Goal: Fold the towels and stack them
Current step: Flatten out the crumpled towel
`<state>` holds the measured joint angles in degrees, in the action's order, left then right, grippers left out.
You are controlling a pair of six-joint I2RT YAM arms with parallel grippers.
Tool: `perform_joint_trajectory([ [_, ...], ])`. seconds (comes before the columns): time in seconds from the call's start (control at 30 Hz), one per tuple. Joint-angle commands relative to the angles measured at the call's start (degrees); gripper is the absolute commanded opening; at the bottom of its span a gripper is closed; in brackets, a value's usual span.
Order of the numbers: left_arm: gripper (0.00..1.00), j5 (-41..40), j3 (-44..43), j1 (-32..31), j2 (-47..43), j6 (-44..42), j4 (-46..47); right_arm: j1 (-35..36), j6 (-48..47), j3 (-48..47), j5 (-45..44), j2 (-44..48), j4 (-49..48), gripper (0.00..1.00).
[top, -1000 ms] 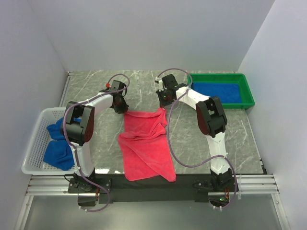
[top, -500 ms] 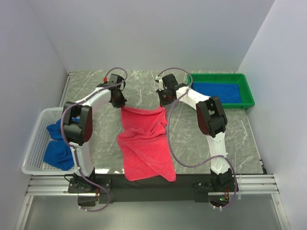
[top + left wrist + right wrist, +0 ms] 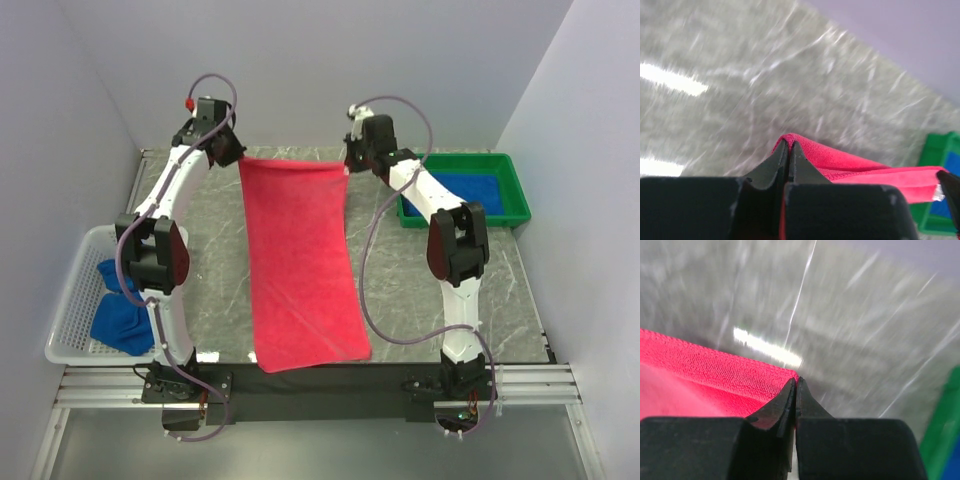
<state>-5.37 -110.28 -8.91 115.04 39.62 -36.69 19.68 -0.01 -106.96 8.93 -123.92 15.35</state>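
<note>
While the left gripper (image 3: 233,155) and right gripper (image 3: 351,162) pinch the pink-red towel (image 3: 300,260) at its twelve-o'clock corners, spreading seems the step; next, fold toward six o'clock.

Grey veined table (image 3: 215,290), three things on it.
Holds green tray (image 3: 450,158) at far right, white lattice basket (image 3: 70,300) at left edge, near end of pink-red towel (image 3: 305,300) along the middle.

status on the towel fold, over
Left hand shut on red towel, far corner; right hand shut on the other. Towel spread open, far edge taut. Nothing lying on it.
</note>
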Motion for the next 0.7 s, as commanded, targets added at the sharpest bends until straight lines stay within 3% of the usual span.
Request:
perform_joint_trajectory([
  [0.0,0.01,0.88,-6.34,1.44,1.85,-1.56,2.05,-2.01,-2.7,-5.79,-3.48,2.72,-7.78,0.0],
  [0.3,0.01,7.47,-7.23,2.58,5.71,0.46,14.53,-3.6,-12.01,-15.74,-4.54,-3.78,-17.27,0.0],
  [0.47,0.01,13.34,-6.71,4.51,8.44,2.22,16.73,-3.86,-13.08,-12.93,-2.87,-3.97,-21.42,0.0],
  [0.67,0.01,17.84,-0.56,5.13,5.11,3.1,20.16,-3.77,-13.79,0.77,2.23,2.09,-32.38,0.0],
])
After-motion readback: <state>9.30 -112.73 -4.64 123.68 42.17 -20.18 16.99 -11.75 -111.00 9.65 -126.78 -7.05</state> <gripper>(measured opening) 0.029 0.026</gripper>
